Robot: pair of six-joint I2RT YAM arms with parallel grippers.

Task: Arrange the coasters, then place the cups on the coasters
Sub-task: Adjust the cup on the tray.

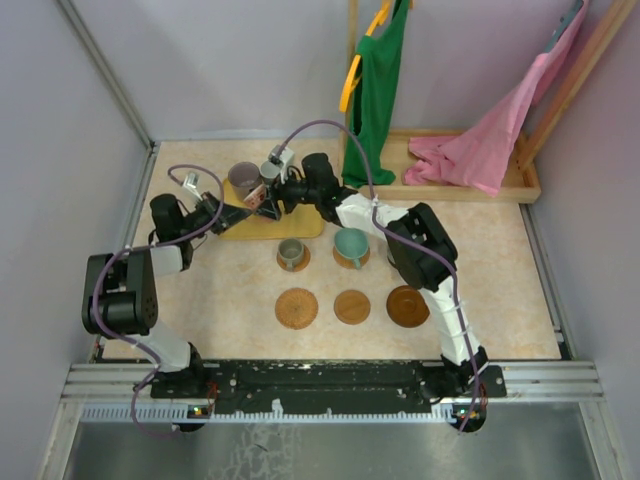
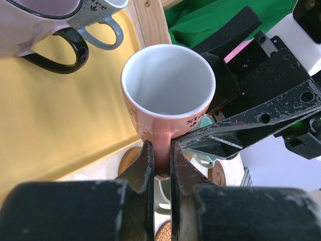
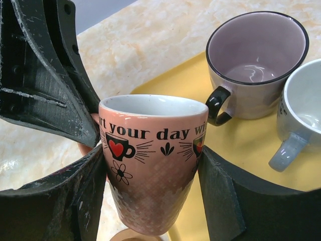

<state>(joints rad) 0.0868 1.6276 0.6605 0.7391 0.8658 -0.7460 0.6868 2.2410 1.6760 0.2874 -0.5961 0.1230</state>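
Note:
A pink cup (image 1: 262,198) printed with "your day" hangs over the yellow tray's (image 1: 300,225) edge, held from two sides. My left gripper (image 2: 160,150) is shut on its handle. My right gripper (image 3: 150,160) is closed on the body of the pink cup (image 3: 155,165), one finger pressed to each side. A grey cup (image 1: 291,251) and a teal cup (image 1: 351,243) each stand on a coaster. Three bare coasters (image 1: 297,308), (image 1: 352,306), (image 1: 407,306) lie in a row nearer the arms. A purple-grey cup (image 3: 256,55) and a pale grey cup (image 3: 306,100) stand on the tray.
A wooden rack base (image 1: 520,185) at the back right holds a pink garment (image 1: 490,140), and a green shirt (image 1: 378,80) hangs above it. Walls close in the table on the left, back and right. The right arm (image 1: 420,245) stretches over the table's right half.

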